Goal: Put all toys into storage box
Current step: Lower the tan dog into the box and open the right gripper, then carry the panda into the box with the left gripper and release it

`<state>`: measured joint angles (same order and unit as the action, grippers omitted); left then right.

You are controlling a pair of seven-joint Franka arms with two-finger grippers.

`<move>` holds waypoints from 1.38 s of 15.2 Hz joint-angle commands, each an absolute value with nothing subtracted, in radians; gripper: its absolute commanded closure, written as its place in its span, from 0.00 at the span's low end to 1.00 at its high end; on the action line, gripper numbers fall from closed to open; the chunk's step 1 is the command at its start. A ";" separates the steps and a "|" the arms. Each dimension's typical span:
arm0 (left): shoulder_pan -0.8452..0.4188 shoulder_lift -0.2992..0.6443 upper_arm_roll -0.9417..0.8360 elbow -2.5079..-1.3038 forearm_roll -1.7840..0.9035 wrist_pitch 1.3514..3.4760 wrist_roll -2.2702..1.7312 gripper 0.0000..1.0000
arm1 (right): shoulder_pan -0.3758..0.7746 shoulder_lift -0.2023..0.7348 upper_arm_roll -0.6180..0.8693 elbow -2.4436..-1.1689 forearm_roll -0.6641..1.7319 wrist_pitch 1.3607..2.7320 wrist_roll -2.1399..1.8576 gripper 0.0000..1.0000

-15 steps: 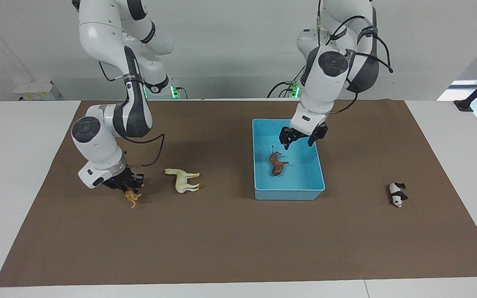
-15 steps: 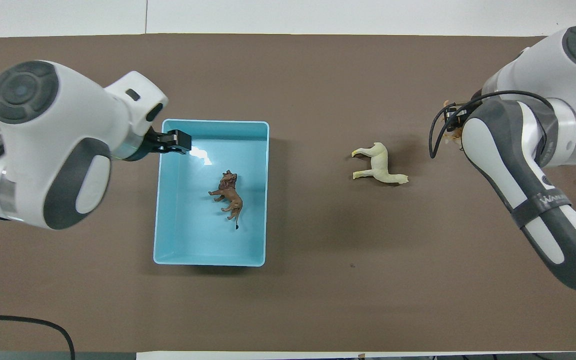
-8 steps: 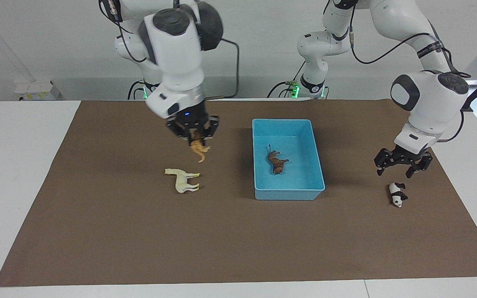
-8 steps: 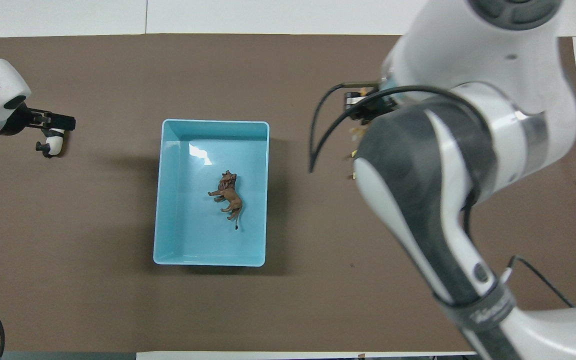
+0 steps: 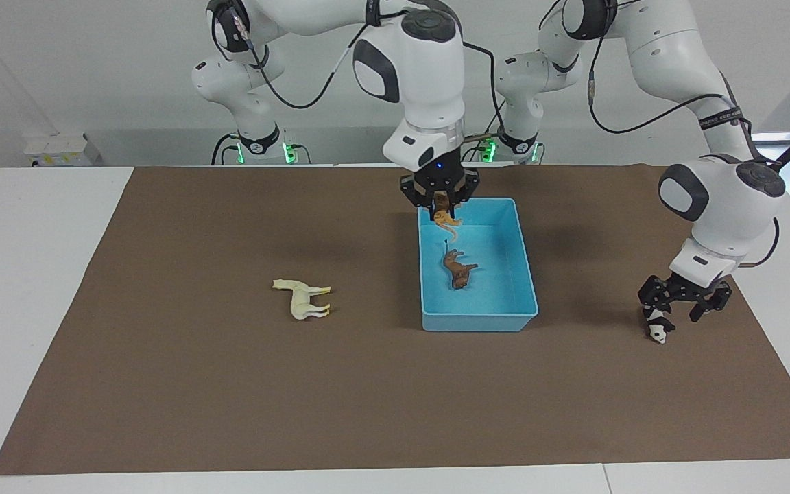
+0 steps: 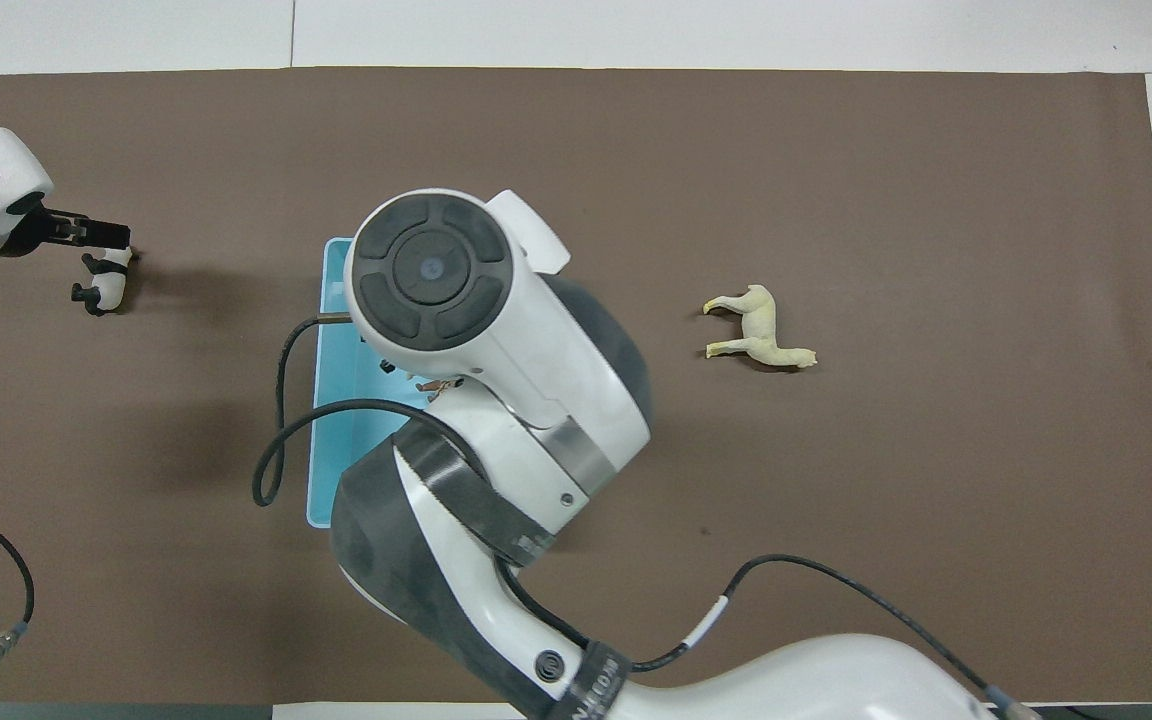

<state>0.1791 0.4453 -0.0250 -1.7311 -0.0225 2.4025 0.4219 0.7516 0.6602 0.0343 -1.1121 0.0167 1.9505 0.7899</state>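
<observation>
I am holding the orange striped tiger point(image 5: 444, 219) pinched in my right tool point(image 5: 439, 203), which is hanging over the middle of the light blue storage box point(image 5: 524, 264). The tiger is dangling head down, well above the box floor, clear of the walls. The brown lion point(image 5: 459, 269) is lying on its side inside the box, a little nearer to the robots than the tiger above it. In the overhead view my right arm is covering most of the box point(image 6: 317, 420).

My left tool point(image 5: 683, 302) is sitting low over the black-and-white panda point(image 5: 656, 326), toward the left arm's end of the desk point(image 5: 367, 384), well apart from the box. Its fingers are spread wide; I cannot tell whether they are touching the panda.

The cream-white horse point(image 5: 302, 298) is lying on its side on the brown mat, toward the right arm's end, well apart from the box.
</observation>
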 commanded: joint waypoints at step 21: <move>0.186 0.436 -0.032 -1.771 -0.023 2.369 0.361 1.00 | 0.328 0.280 0.018 -1.720 0.005 2.021 0.281 0.00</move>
<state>0.2004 0.4435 -0.0334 -1.8548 -0.0238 2.4910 0.4125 0.3577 0.4338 0.0053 -1.4062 0.0145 1.8447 0.3397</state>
